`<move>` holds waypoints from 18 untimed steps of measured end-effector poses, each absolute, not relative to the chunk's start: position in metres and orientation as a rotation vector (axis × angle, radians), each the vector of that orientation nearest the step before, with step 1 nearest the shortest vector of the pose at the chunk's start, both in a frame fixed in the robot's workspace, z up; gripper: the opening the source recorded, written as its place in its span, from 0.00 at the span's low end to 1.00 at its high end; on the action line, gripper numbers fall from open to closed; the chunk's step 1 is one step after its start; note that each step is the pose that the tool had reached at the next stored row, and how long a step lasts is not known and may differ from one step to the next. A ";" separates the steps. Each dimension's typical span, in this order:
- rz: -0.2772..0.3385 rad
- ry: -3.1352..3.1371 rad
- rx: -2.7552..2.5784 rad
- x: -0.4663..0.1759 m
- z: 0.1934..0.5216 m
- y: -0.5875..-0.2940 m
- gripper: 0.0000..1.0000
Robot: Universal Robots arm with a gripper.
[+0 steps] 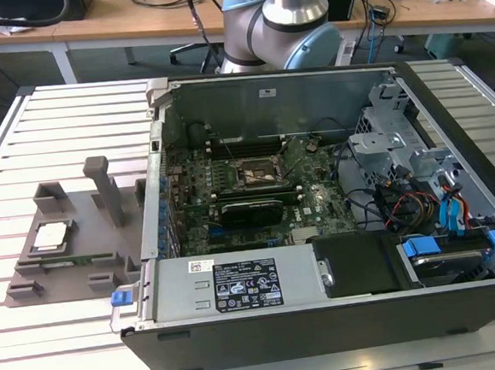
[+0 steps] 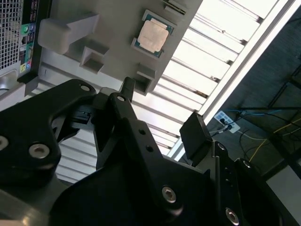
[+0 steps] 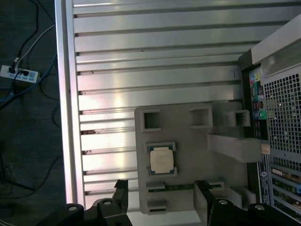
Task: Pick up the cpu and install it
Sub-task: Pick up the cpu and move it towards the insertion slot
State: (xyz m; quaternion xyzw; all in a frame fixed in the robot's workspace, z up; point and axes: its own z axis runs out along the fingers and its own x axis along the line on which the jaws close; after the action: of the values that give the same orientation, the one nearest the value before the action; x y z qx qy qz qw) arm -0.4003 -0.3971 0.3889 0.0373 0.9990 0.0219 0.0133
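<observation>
The cpu [image 1: 50, 237] is a small silvery square chip lying flat in a recess of the grey fixture plate [image 1: 73, 250], on the slatted table at the exterior view's left of the open computer case [image 1: 322, 256]. Both wrist views look down on the cpu [image 3: 161, 159] [image 2: 153, 35] from well above. My gripper [image 3: 161, 190] [image 2: 162, 113] hangs high and off to the side of the plate, open, with its two black fingers [image 3: 121, 188] wide apart and nothing between them. Inside the case, the dark metal-framed socket [image 1: 259, 174] sits on the green motherboard [image 1: 231, 195].
The fixture plate carries raised grey blocks and a tall post [image 1: 106, 187]. The case's rear wall [image 3: 277, 108] stands close beside the plate. Cables and drive bays [image 1: 428, 188] crowd the case at the exterior view's right. The arm's base [image 1: 282, 19] stands behind the case. The table edge [image 3: 66, 94] drops to the floor.
</observation>
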 end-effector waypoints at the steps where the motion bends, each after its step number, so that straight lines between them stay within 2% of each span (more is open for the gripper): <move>1: 0.068 3.112 0.116 -0.400 0.388 -0.397 0.66; 18: 0.068 3.112 0.116 -0.400 0.378 -0.397 0.66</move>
State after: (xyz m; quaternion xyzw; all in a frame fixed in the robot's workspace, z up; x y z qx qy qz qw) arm -0.4004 -0.3971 0.3779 0.0374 0.9990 0.0218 0.0133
